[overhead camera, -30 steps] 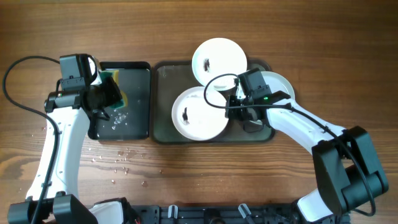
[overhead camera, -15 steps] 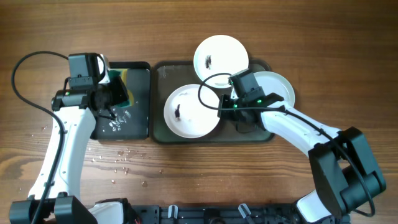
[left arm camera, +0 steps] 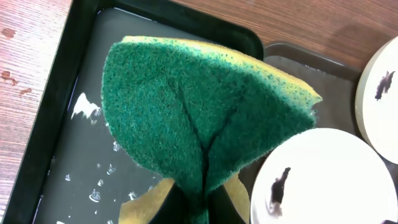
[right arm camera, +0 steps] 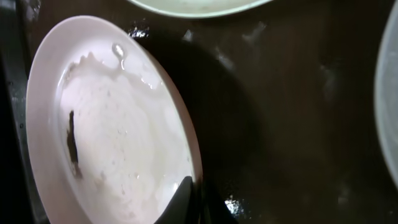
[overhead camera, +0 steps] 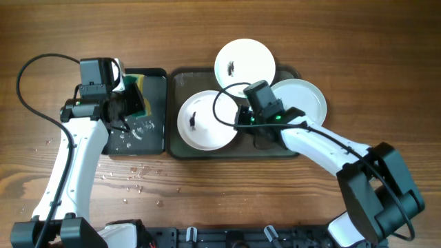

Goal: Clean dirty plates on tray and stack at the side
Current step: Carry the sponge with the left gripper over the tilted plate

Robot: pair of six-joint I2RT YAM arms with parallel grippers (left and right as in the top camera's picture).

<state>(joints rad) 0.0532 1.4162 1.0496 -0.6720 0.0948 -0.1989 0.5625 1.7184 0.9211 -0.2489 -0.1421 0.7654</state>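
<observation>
1. near plate [overhead camera: 207, 120]: white, black smear mid-plate, wet film, at left half of grey tray [overhead camera: 180, 148]; right gripper [overhead camera: 241, 118] clamped on its rim
2. far plate [overhead camera: 244, 63] smeared, overhung tray's far rim; right plate [overhead camera: 303, 100] looked clean, at tray's right end
3. left gripper [overhead camera: 127, 107] pinched green-yellow sponge [left arm camera: 199, 118] over small black tray [overhead camera: 157, 141], droplets in it

No writing, label, brand, number or sign is legible anywhere.
</observation>
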